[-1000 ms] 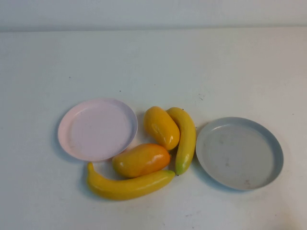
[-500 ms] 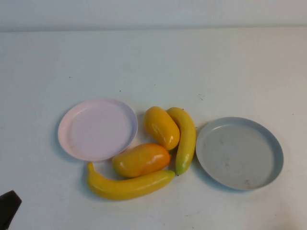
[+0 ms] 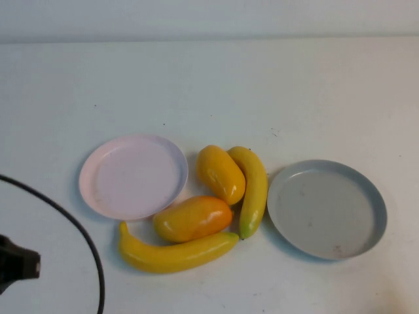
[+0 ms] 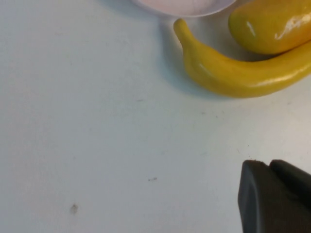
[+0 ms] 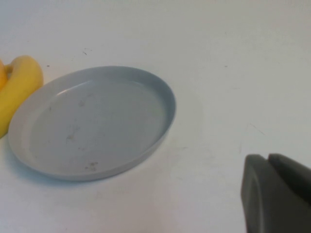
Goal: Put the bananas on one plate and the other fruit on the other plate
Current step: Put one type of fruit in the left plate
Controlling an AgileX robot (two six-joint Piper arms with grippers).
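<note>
1. Two long curved glossy yellow plastic-looking bananas lie on the white table (image 3: 209, 85) in the middle, between the two plates. The near banana (image 3: 175, 252) lies crosswise, closest to the robot's side; the other banana (image 3: 252, 190) lies lengthwise, its greenish tip toward the robot.
2. Two plump oval yellow-orange mango-like fruits sit inside the angle formed by the bananas. The blushed fruit (image 3: 192, 218) rests against the near banana; the upper fruit (image 3: 220, 173) touches the lengthwise banana along its side. The two fruits touch each other.
3. Round shallow pale pink plate (image 3: 133, 176) is to the left of the cluster, its rim just beside the blushed fruit and the near banana's stem end. Nothing on it.
4. Round shallow grey plate (image 3: 326, 208) with raised rim is to the right, its rim just beside the lengthwise banana. Nothing on it; faint specks on its floor.
5. Left gripper (image 4: 276, 196): dark, jaws clenched, empty, over bare table near the robot's left edge, apart from the near banana. In the high view only part of the arm and a black cable (image 3: 78, 232) show.
6. Right gripper (image 5: 277, 196): dark, jaws clenched, empty, over bare table beside the grey plate, not touching it.
</note>
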